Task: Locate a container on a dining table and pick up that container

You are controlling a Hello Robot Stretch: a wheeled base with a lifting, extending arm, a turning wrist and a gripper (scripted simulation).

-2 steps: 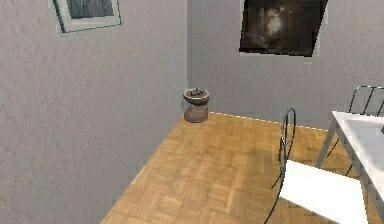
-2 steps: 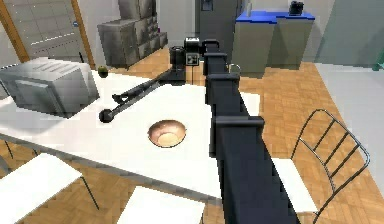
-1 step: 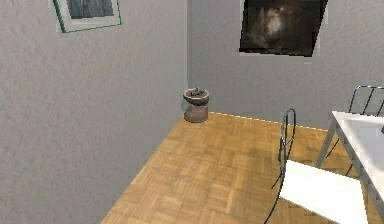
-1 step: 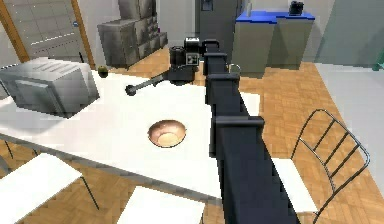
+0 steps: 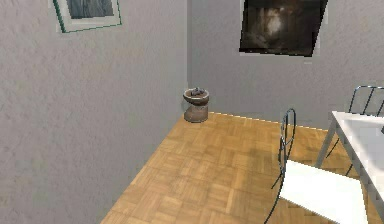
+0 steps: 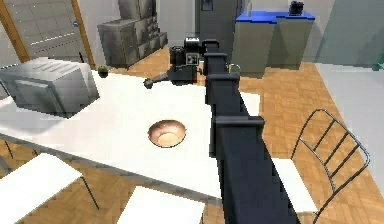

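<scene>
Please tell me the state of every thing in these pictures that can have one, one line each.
bowl: upright on the table, looks empty.
table: stands level, carries the bowl and a grey box.
grey box: upright on the table.
door: looks closed.
chair: upright by the table, seat bare.
pot: upright on the floor in the corner.
gripper: at the table's far side; cannot tell whether it holds anything.

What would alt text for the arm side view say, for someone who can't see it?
A dark robot arm reaches out over a white dining table, its gripper near the far edge. A brown bowl sits on the table beside the arm.
</scene>
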